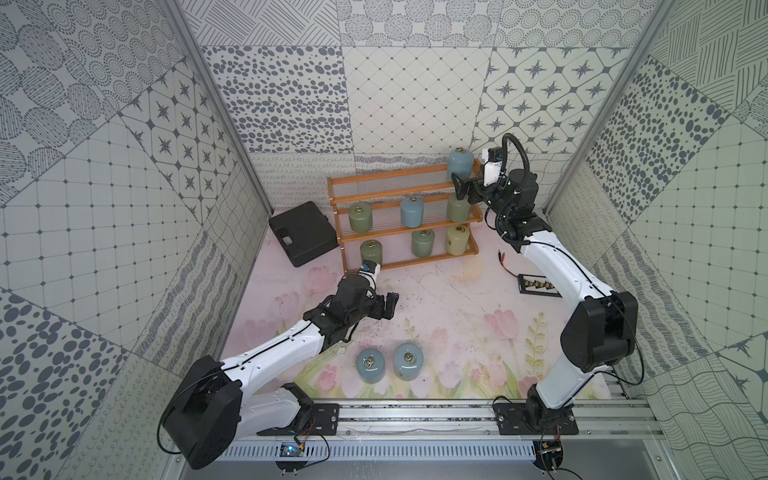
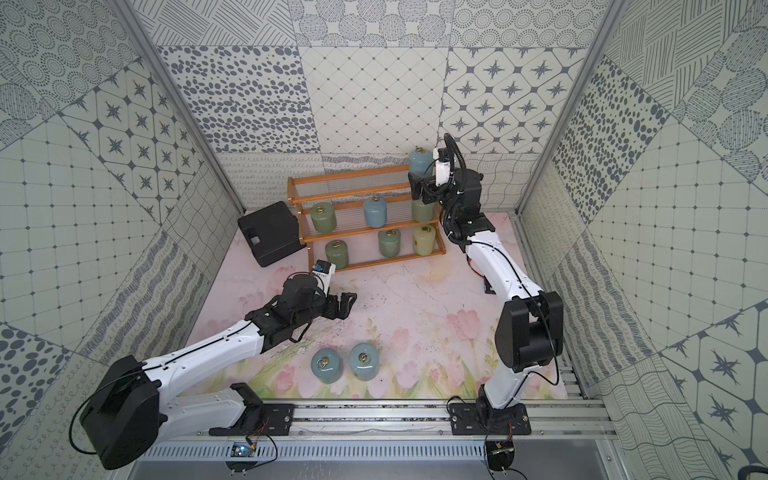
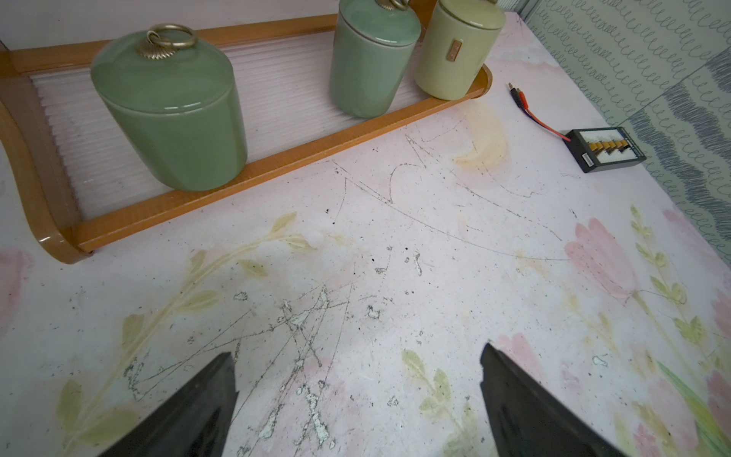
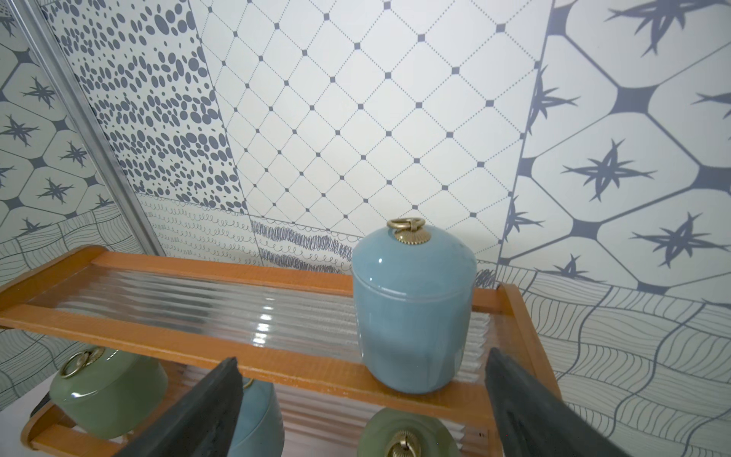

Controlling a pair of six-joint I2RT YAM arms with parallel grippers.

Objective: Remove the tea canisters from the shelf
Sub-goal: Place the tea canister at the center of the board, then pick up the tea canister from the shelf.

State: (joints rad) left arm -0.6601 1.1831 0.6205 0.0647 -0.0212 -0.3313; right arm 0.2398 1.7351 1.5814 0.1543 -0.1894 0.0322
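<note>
**A:** What takes up the most room on the desk (image 1: 449, 299)?

**B:** The shelf (image 1: 386, 185). It stands at the back edge, near the middle. The black case (image 1: 302, 232) lies just beside its left end, near the back left corner.

**A:** And the grippers?

**B:** The left gripper (image 3: 358, 352) hangs over bare desk in front of the shelf's left end, jaws spread wide and holding nothing. The right gripper (image 4: 362, 355) is up at the top tier's right end, equally wide, just in front of the top blue canister (image 4: 411, 308) and not touching it.

**A:** Where are the tea canisters?

**B:** Seven are on the shelf.
- **Top tier:** the blue one stands alone.
- **Middle tier:** a green canister (image 1: 360, 217), a blue one (image 1: 411, 212), and a green one (image 1: 457, 212) partly behind the right gripper.
- **Bottom tier:** a green one (image 1: 371, 252), another green one (image 1: 422, 242) and the pale yellow canister (image 1: 457, 240).

Two more blue ones (image 1: 370, 365) (image 1: 408, 360) stand side by side near the front edge.

**A:** Anything smaller?

**B:** A black charger board (image 1: 538, 286) near the right edge.
</note>
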